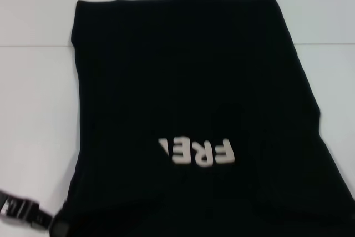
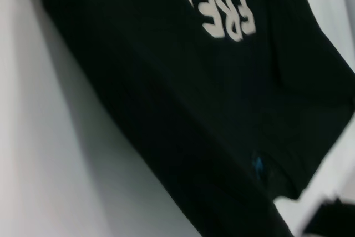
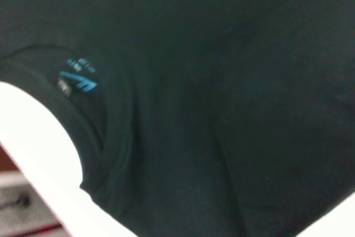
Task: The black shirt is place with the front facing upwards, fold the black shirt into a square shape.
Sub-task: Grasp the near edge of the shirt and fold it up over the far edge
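Shirt [image 1: 188, 92] lies on the white table [image 1: 33, 109] with its near end lifted, stopping short of the table's far edge, side folded in so the lettering [image 1: 198, 151] reads "FRE". Blue label [image 3: 79, 77] sits at the neck. Left gripper [image 1: 22, 210], apparently at the near-left corner: finger state cannot be told.

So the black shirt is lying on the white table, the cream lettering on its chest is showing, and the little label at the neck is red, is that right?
Nearly. The black shirt does lie on the white table with its cream lettering showing, but the neck label is blue, not red. The right wrist view shows it clearly, just inside the collar.
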`<move>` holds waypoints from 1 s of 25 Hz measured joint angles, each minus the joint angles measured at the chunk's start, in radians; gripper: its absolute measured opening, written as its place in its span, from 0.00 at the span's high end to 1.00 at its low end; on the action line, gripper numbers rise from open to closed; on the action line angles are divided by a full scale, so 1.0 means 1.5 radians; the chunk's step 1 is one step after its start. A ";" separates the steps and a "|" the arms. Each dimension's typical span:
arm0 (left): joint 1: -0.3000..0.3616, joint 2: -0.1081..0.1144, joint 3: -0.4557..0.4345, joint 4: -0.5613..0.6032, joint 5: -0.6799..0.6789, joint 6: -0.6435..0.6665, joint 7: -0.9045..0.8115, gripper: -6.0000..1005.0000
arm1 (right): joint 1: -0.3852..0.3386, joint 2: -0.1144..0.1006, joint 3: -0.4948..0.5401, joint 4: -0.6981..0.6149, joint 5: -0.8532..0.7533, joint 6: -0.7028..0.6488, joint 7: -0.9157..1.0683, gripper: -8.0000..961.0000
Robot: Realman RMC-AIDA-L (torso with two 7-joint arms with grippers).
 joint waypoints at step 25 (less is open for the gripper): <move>-0.048 0.020 -0.286 -0.003 0.007 -0.081 -0.033 0.98 | -0.043 -0.041 0.307 0.057 0.113 0.041 0.004 0.95</move>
